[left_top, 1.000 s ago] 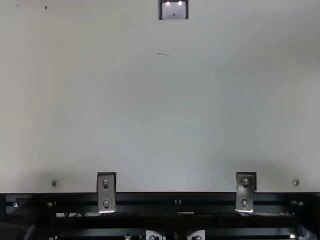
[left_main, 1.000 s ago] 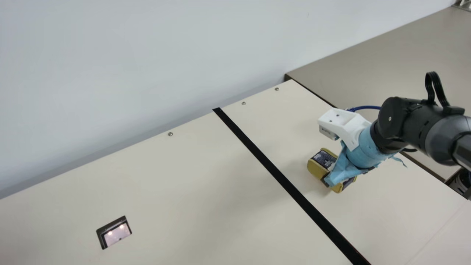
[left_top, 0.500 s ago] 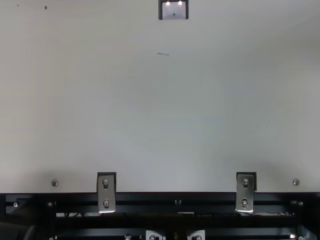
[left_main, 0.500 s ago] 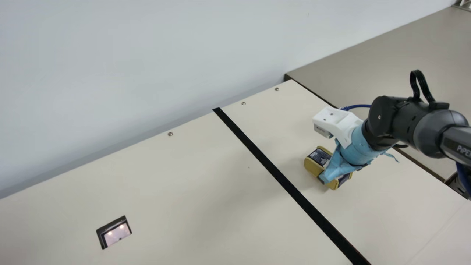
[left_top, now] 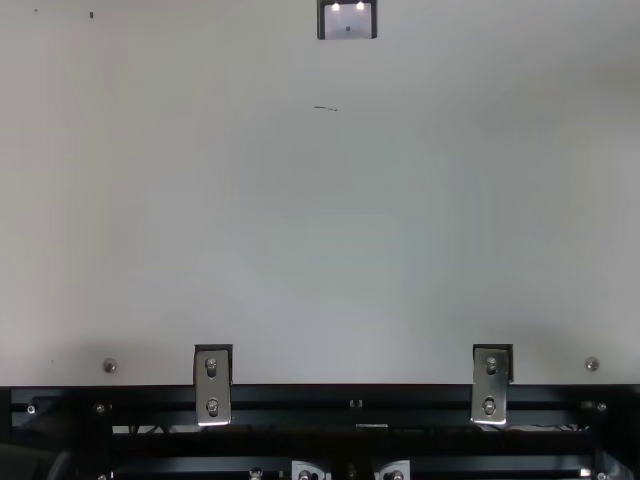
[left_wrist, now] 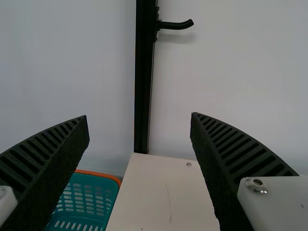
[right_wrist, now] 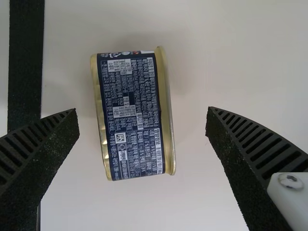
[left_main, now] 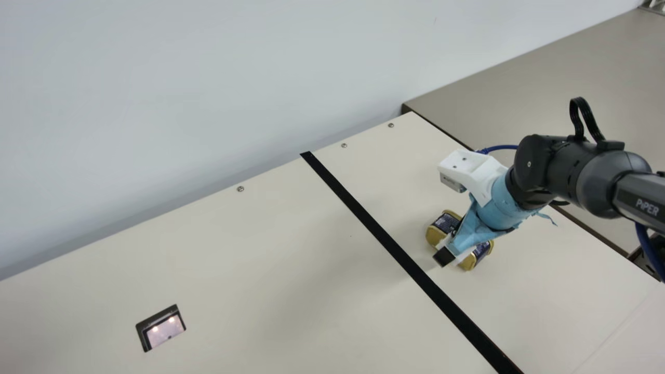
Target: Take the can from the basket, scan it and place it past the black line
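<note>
Sitting along a table edge in top view: two metal brackets, bolted over a dark frame. Offset from the black line can't be told from there.

Main view: recess with two bright spots, well left of the black line. Right gripper is right of the line, in blue wrap, white mount above it.

Right wrist view adds the detail: right gripper has its two fingers spread, one each side of the can, both clear of it. Can, qty one, lies on its side on the table, printed wall up, gold edges left and right. It's right of the black line, near, not touching. One black line total.

Left wrist view adds: left gripper, two fingers wide apart. Beyond them, one teal basket, orange rim, beside a table corner. Position vs the line: can't tell.

Far edge, main view: three screw heads, one left of the line, two right. Pale wall past the line's far end. Left wrist view also gives one black post with one hook.
</note>
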Available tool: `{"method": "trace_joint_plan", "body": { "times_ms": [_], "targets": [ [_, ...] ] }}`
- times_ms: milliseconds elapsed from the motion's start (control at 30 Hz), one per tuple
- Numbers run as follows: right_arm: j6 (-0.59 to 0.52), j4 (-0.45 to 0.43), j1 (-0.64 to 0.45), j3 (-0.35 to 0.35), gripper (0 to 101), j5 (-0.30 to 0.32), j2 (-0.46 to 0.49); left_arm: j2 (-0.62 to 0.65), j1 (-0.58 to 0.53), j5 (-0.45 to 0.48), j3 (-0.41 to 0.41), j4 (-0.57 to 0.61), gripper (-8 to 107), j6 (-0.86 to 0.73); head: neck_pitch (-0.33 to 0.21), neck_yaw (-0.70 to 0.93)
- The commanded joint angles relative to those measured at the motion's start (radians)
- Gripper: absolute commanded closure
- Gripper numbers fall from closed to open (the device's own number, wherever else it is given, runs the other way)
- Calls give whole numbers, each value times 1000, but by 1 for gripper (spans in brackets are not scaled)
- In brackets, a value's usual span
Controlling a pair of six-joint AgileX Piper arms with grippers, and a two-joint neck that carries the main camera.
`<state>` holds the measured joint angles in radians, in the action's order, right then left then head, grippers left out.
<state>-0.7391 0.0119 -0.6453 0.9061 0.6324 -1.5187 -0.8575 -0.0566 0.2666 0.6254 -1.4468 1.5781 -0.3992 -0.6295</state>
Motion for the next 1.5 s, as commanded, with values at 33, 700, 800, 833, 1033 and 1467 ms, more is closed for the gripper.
{"method": "trace_joint_plan", "body": {
  "times_ms": [33,700,800,833,1033,1467],
  "targets": [
    [0,0,0,0,0,0,0,0,0,0,0,0,9,0,-37,-25],
    [-74,163,100,0,0,66,289,0,0,0,0,0,9,0,-37,-25],
    [-104,267,146,13,0,96,376,0,0,0,0,0,9,0,-37,-25],
    [-107,305,161,18,0,105,402,0,0,0,0,0,9,0,-37,-25],
    [-77,530,234,26,0,111,538,0,0,0,0,0,9,0,-37,-25],
    [29,903,287,-232,0,-65,914,0,0,0,0,0,9,0,-37,-25]
  ]
}}
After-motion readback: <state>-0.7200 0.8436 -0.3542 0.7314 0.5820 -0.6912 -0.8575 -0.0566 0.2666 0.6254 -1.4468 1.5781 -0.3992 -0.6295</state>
